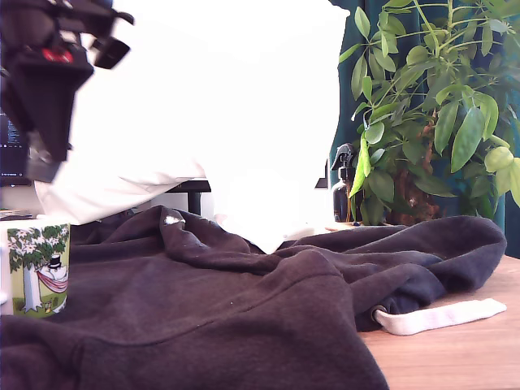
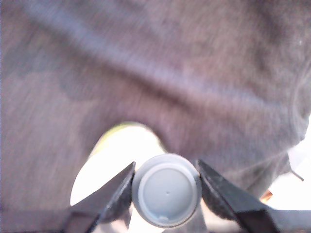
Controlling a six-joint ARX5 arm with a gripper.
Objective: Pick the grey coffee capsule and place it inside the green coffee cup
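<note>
Wrist view: 1 capsule (image 2: pixel 166 190) betw. gripper (image 2: pixel 166 194) fingers; 1 mug (image 1: pixel 36 268)

arm (image 1: pixel 45 73): raised above mug (image 1: pixel 38 268) | mug: exterior view's left edge, beside dark hoodie (image 1: pixel 244 309) | plant (image 1: pixel 431 106): behind

The arm (image 1: pixel 45 73) is black with a red marking; the pincer (image 2: pixel 166 187) has dark, tapered fingers.

The white green coffee cup (image 1: pixel 36 268) bears green trees and a pink hammock, the grey coffee capsule (image 2: pixel 166 190) shows pale grey, and the hoodie (image 1: pixel 244 309) is dark charcoal.
</note>
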